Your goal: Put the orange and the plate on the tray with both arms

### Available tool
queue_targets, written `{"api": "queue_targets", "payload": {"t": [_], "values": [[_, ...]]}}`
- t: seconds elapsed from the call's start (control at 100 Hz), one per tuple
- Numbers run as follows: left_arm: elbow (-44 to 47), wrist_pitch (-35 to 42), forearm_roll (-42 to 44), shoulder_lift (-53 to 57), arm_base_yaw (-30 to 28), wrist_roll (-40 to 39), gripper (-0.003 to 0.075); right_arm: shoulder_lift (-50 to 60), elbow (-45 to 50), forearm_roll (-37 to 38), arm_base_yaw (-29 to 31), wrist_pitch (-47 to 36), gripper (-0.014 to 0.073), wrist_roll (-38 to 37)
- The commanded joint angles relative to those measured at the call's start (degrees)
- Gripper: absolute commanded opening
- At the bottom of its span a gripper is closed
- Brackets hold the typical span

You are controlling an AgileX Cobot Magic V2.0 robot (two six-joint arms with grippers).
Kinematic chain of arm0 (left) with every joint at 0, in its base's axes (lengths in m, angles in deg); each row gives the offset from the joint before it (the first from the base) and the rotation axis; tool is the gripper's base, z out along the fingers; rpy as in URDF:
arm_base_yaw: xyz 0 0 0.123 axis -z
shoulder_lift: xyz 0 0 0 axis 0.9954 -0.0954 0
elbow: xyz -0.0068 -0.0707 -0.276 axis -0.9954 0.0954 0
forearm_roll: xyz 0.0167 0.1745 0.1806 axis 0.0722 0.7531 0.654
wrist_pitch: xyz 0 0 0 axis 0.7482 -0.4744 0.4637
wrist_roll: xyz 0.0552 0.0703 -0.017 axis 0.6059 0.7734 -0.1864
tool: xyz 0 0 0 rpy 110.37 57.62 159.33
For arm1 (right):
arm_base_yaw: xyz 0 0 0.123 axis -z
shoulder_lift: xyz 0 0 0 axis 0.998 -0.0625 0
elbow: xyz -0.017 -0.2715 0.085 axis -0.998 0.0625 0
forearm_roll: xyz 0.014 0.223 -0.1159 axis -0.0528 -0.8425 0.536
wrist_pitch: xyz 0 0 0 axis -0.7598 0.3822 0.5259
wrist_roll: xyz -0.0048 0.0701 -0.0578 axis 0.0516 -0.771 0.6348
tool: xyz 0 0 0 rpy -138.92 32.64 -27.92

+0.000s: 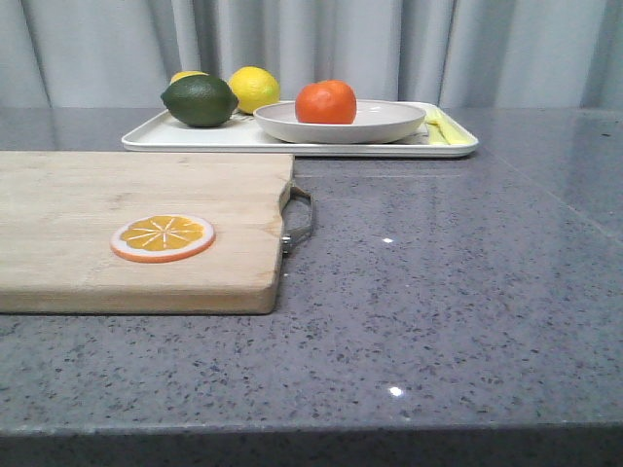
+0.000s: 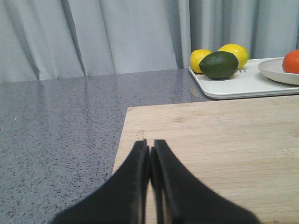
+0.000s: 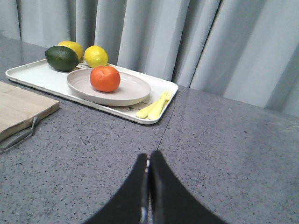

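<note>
Orange (image 3: pixel 105 78) on plate (image 3: pixel 131 91), apparently well beyond right pincer (image 3: pixel 149 161).

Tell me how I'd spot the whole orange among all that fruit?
Find the white tray at the back of the grey table, beyond the wooden cutting board. On it sits a wide off-white plate, and the orange rests in it. It is the only fruit in the plate; the lemons and dark green fruit lie on the tray's left.

Evenly and softly lit from overhead, with small glints on the table (image 1: pixel 389 239) and faint shadows under the tray (image 1: pixel 292 142). Sharp in the front view; blurred at close fingers (image 2: pixel 133 186) in wrist views.
</note>
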Motion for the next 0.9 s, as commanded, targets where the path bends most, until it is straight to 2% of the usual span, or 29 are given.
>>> {"api": "queue_targets", "payload": {"t": [0.0, 0.13, 0.35, 0.47, 0.68, 0.89], "values": [[0.51, 4.65, -0.56, 1.85, -0.14, -0.41, -0.0020, -0.64, -0.45, -0.51, 0.17, -6.29, -0.0069, 0.63], [0.51, 4.65, -0.56, 1.85, -0.14, -0.41, -0.0020, 0.14, 3.22, 2.49, 0.17, -11.05, -0.0069, -4.74], [0.51, 4.65, -0.56, 1.85, -0.14, -0.41, -0.0020, 4.30, 9.24, 25.68, 0.22, -15.66, -0.0069, -26.50], [0.51, 4.65, -0.56, 1.85, -0.14, -0.41, -0.0020, 7.08, 11.69, 33.11, 0.22, -15.53, -0.0069, -34.38], [0.51, 4.65, -0.56, 1.85, -0.14, -0.41, -0.0020, 10.63, 16.35, 34.31, 0.29, -15.58, -0.0069, -35.53], [0.51, 4.65, -0.56, 1.85, -0.14, -0.41, -0.0020, 10.68, 16.35, 34.37, 0.28, -13.99, -0.0069, -35.88]]}}
